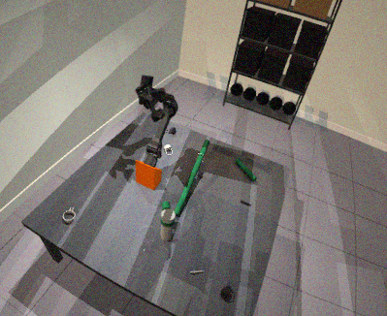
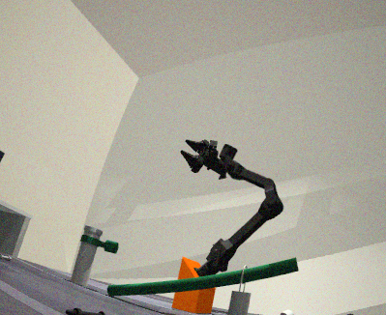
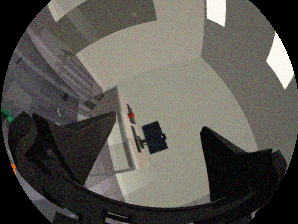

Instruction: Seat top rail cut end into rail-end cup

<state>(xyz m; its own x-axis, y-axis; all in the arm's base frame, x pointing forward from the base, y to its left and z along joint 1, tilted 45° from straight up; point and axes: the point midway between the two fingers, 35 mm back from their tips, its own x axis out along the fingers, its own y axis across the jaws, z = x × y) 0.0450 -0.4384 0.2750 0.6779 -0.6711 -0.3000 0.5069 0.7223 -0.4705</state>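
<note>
The long green top rail (image 1: 192,176) (image 2: 152,288) slopes down toward the big grey post (image 1: 166,233) (image 2: 82,263). Its upper part passes by the wire loop of the small grey post (image 2: 239,303). Its low end is outside the green rail-end cup (image 1: 166,205) (image 2: 111,246), below it in the exterior view. The green brace band (image 2: 92,242) sits high on the big post, near the cap, with the cup at its side. My gripper (image 2: 184,146) (image 3: 160,124) is open and empty, high above the rail and away from it.
An orange block (image 1: 148,175) (image 2: 190,301) stands at the arm's base. A short green tube (image 1: 245,170), a pale ring clamp (image 1: 69,216), a bolt (image 1: 196,272), a dark ring (image 1: 227,294) and a dark pin (image 1: 244,203) lie on the table. A shelf rack stands behind.
</note>
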